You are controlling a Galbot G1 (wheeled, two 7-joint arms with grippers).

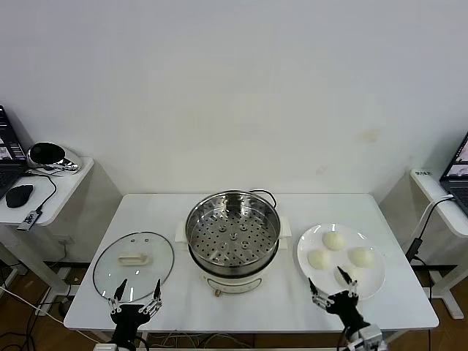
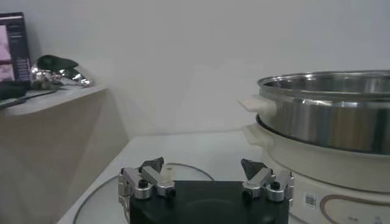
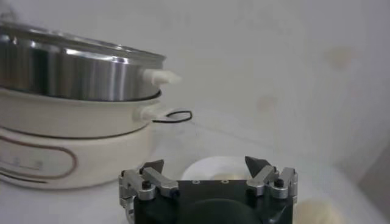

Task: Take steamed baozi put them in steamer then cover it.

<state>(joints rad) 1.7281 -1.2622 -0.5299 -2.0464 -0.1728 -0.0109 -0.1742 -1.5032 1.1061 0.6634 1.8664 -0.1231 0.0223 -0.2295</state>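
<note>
No legible text anywhere.

Clearances on the white table [image 1: 292, 307]. The steamer [image 1: 232, 238] stood at the centre, uncovered, its perforated tray open to approach from above; its raised steel wall and white side handles blocked low sideways passage across the middle. The cover [image 1: 134, 265] lay flat to the robot's left of it, a narrow strip of bare tabletop between them. The white plate [image 1: 311, 240] with four steamed baozi [image 1: 334, 240] lay to the right, just beside the steamer's handle. The left gripper [image 1: 137, 296], jaws spread, hung over the cover's near rim; the right gripper [image 1: 333, 287], jaws spread, over the plate's near edge. Side tables [image 1: 55, 186] flanked both ends, well apart.
</note>
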